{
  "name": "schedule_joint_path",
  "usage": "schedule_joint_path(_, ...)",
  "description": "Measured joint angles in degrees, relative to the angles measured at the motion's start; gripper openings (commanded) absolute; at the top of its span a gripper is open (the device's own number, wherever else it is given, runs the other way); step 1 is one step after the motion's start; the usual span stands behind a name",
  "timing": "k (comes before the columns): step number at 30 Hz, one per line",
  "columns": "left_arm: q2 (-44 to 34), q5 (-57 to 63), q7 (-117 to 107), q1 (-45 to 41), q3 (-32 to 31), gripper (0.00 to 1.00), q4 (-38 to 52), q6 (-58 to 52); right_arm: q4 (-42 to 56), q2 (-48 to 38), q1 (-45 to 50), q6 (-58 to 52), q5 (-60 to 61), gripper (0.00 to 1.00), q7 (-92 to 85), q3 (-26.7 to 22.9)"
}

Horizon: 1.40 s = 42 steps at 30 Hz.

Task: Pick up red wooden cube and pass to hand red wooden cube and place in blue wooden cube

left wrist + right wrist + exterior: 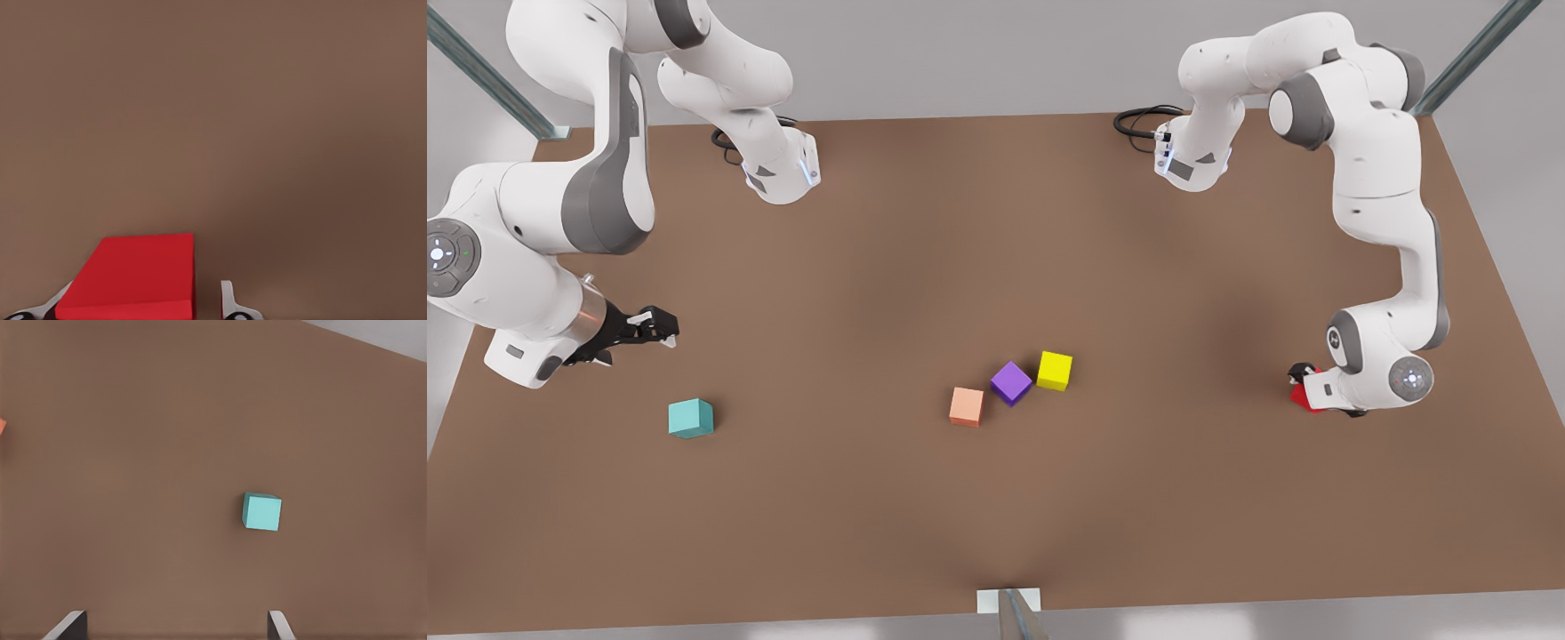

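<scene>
Fingers of the left gripper [1303, 378] sit at the red wooden cube [1304, 394] on the front view's right, low over the brown table [996, 516]. On that view's left, the right gripper [660, 327] hovers beyond the blue wooden cube [691, 418]. Salmon cube [967, 406], purple cube [1011, 382] and yellow cube [1055, 370] cluster mid-table.

Left wrist view: white fingertips [229, 301] stand on both sides of the red wooden cube [133, 280], one clearly off it.

Right wrist view: fingertips [277, 627] spread wide apart, the blue wooden cube [261, 511] beyond them.
</scene>
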Motion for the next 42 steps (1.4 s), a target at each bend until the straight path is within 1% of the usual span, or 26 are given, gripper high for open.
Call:
schedule_joint_path(9,0.66,-0.03,-1.27,0.02,0.00,1.00,0.19,0.54,0.03,0.99,0.13,0.00,-0.07,1.00,-0.10,0.00)
schedule_joint_path(10,0.66,-0.01,-1.39,-0.02,0.00,0.88,0.19,0.64,0.02,1.37,0.30,0.00,-0.11,1.00,-0.11,0.00)
schedule_joint_path(11,0.66,0.02,-1.50,-0.04,-0.03,0.68,0.23,0.73,-0.01,1.57,0.43,0.00,-0.16,1.00,-0.12,-0.03)
schedule_joint_path(12,0.65,0.11,-1.65,-0.05,-0.06,0.64,0.26,0.82,-0.03,1.66,0.42,-0.01,-0.20,1.00,-0.13,-0.04)
schedule_joint_path(17,-0.10,0.48,-2.67,-0.40,-0.36,0.64,0.49,0.80,-0.25,3.03,0.44,-0.06,0.95,1.00,-0.48,-0.08)
schedule_joint_path(21,-2.76,-2.93,-5.37,-0.19,-2.87,0.64,2.60,-4.00,-0.10,6.21,-0.03,-1.31,5.40,1.00,-3.29,-0.19)
schedule_joint_path(22,-2.49,-4.82,-6.38,-0.53,-4.00,0.64,5.85,-6.79,-0.12,8.85,-0.23,-2.54,8.48,1.00,-4.44,-0.23)
schedule_joint_path(24,-0.37,-10.26,-8.68,-0.93,-9.07,0.64,13.57,-13.72,-0.12,13.28,-0.48,-4.90,15.09,1.00,-7.13,-0.17)
schedule_joint_path(25,0.93,-13.90,-9.76,-1.04,-12.21,0.64,15.99,-16.70,0.36,15.67,-0.51,-5.70,18.40,1.00,-8.85,-0.13)
schedule_joint_path(27,3.02,-24.02,-11.80,-1.17,-17.59,0.64,18.28,-21.36,3.59,23.96,-1.28,-7.02,26.75,1.00,-13.40,-0.23)
schedule_joint_path(28,4.17,-29.18,-12.97,-1.18,-20.68,0.64,19.91,-23.14,4.33,26.54,-1.56,-7.56,30.96,1.00,-15.80,-0.18)
schedule_joint_path(31,10.14,-40.38,-16.95,-1.44,-31.10,0.65,25.74,-24.86,5.16,29.94,-1.66,-8.26,42.22,1.00,-24.07,-0.06)
schedule_joint_path(33,12.82,-46.54,-19.36,-1.56,-35.55,0.65,26.84,-23.59,5.34,31.45,-1.53,-6.99,48.26,1.00,-31.42,-0.03)
schedule_joint_path(36,14.62,-52.23,-22.52,-3.00,-38.78,0.65,27.17,-20.66,5.48,32.14,-1.24,-2.80,55.62,1.00,-43.40,0.24)
schedule_joint_path(38,15.31,-54.52,-24.36,-4.91,-39.19,0.65,27.18,-17.28,5.13,32.36,-0.47,-0.04,59.94,1.00,-51.19,0.62)
schedule_joint_path(42,16.47,-56.51,-27.83,-8.62,-39.28,0.65,27.24,-6.72,3.38,32.83,0.71,2.51,67.14,1.00,-65.31,3.25)
